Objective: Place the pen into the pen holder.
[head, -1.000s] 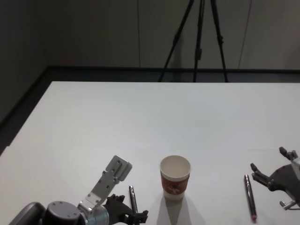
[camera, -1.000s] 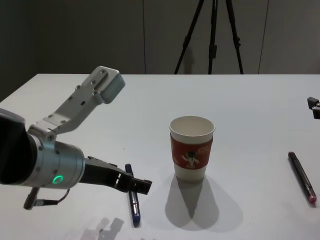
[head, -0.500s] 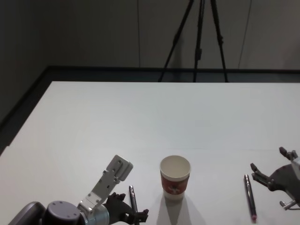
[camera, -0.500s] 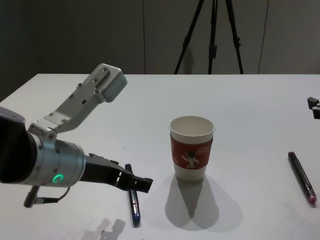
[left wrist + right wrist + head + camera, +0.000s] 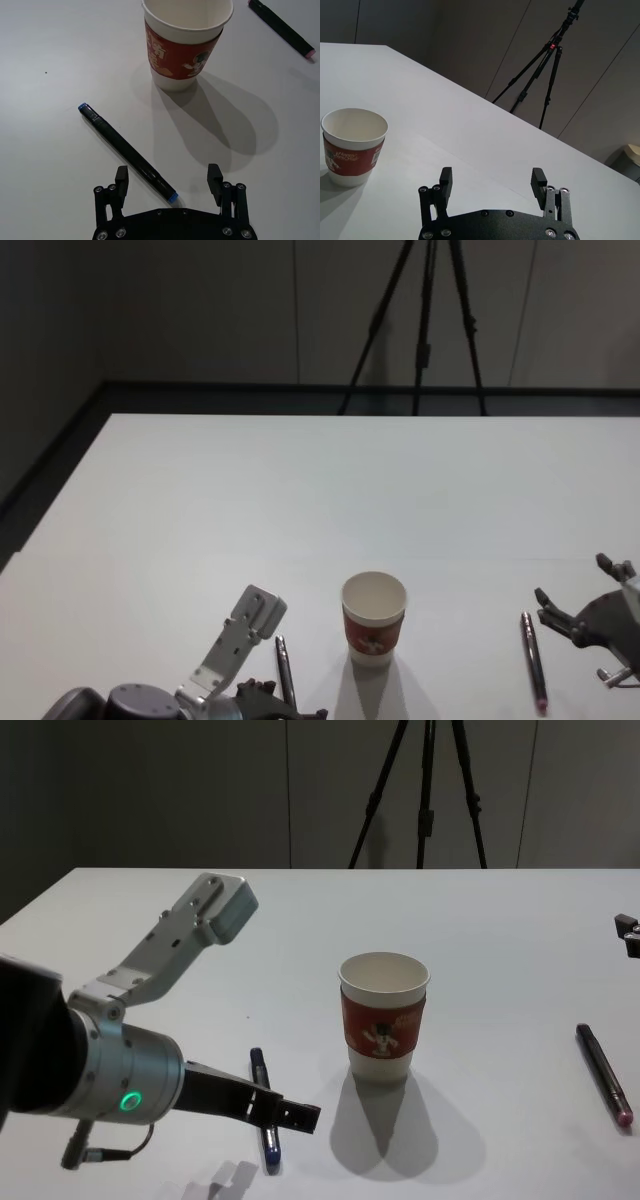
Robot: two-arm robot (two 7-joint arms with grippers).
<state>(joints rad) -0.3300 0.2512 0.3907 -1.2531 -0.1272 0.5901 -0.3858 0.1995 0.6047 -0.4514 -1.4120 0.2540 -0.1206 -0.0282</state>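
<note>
Left end effector [image 5: 169,175] open, empty, over pen [image 5: 125,152] at 8 o'clock of pen holder [image 5: 185,55]; barrel looks light, stiff, slick, so pinch mid-length; right end effector [image 5: 492,175] open, idle at 3 o'clock.

A lab-like recording room: white table [image 5: 300,490], black tripod [image 5: 425,330], plain panelled walls [image 5: 200,310].

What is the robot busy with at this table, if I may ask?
The left gripper, open, hovers low over a blue-capped pen lying on the table to the left of the pen holder, a red-sleeved paper cup; the pen is not yet gripped. The cup stands upright with no pen in it. The right gripper is parked open at the right, beside a second, pink-tipped pen.
</note>
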